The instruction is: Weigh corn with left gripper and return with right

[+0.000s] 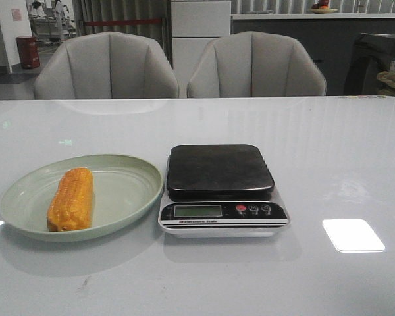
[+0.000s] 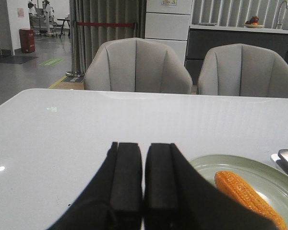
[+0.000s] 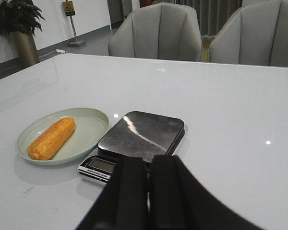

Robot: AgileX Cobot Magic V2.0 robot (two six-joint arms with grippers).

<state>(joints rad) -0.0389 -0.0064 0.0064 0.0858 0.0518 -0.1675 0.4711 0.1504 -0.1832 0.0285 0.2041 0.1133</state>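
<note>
Front view: corn (image 1: 71, 199) on plate (image 1: 128, 191) beside scale (image 1: 220, 187); both end effectors out of view.

Two pale grey padded chairs (image 1: 106, 66) (image 1: 257, 64) stand side by side behind the glossy white bench (image 1: 329, 151), which mirrors a bright square of ceiling light (image 1: 353, 235). Behind them hang grey curtains (image 2: 107, 21) beside a white cabinet (image 1: 200, 36), with a red bin (image 1: 28, 52) on the grey floor (image 2: 24, 72). A potted plant (image 3: 17, 24) stands by a white wall.
</note>
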